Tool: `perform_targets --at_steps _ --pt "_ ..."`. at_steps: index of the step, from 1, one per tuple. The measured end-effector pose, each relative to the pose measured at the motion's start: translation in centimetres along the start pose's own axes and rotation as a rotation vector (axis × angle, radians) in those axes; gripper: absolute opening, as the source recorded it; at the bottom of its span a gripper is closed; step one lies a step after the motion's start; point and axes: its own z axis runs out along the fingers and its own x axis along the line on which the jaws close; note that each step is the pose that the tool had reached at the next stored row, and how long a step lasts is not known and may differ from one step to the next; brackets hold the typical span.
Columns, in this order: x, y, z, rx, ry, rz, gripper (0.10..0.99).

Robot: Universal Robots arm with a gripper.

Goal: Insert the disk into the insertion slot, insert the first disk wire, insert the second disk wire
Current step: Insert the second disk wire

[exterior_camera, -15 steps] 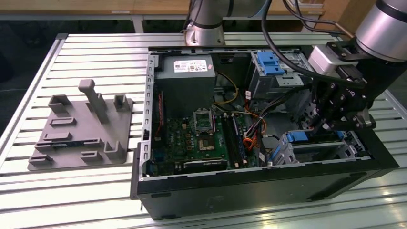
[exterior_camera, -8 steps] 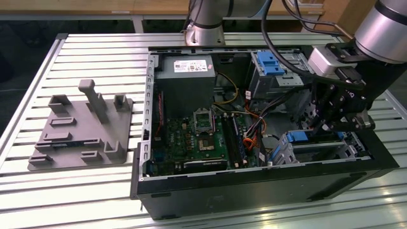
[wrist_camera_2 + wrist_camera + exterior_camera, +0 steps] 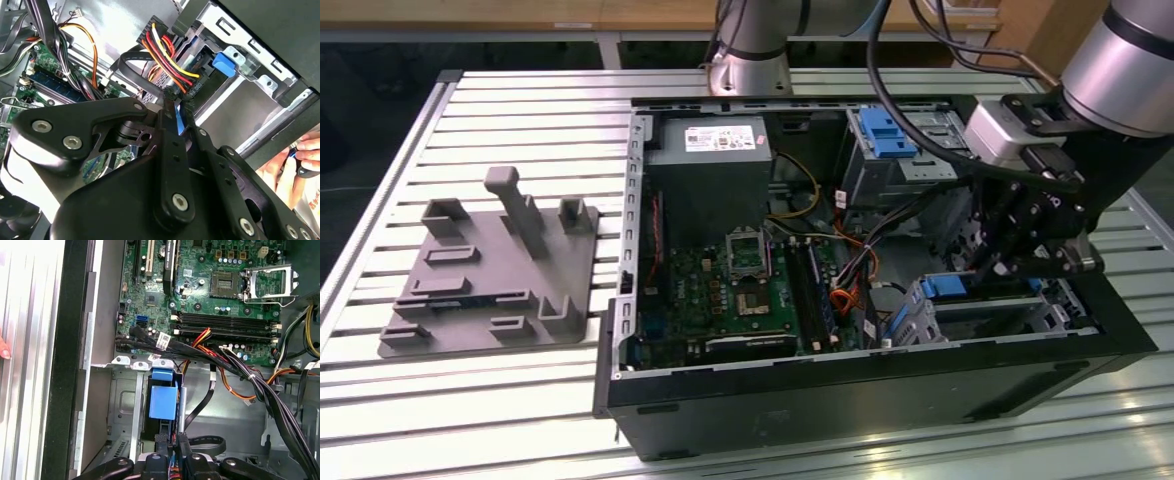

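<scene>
The disk sits inside the insertion slot [image 3: 1051,316] at the case's near corner on the exterior view's right; its blue carrier end [image 3: 943,287] faces the motherboard. In the first wrist view the carrier [image 3: 163,401] lies between the slot's metal walls [image 3: 122,400]. My gripper [image 3: 995,270] reaches down into the case right behind the carrier. It is shut on a disk wire, a flat black cable, held at the disk's end. In the first wrist view my gripper [image 3: 171,438] is just past the carrier, beside the loop of the flat black cable [image 3: 206,442].
The motherboard [image 3: 734,290] fills part of the case floor, with cable bundles [image 3: 260,385] crossing toward the slot. A taller grey cage with a blue clip [image 3: 882,130] stands at the back. A grey fixture plate [image 3: 487,280] lies outside on the slatted table. A person's hand [image 3: 300,155] is near the case.
</scene>
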Motion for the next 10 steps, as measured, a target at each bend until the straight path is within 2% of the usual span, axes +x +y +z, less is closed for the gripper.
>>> perform_targets --at_steps 7,8,10 --pt "0.05 -0.01 0.16 0.0 -0.0001 -0.001 0.2" --pt "0.07 -0.01 0.15 0.0 -0.0002 0.0 0.216" --pt "0.1 0.0 -0.06 0.0 -0.0001 0.0 0.329"
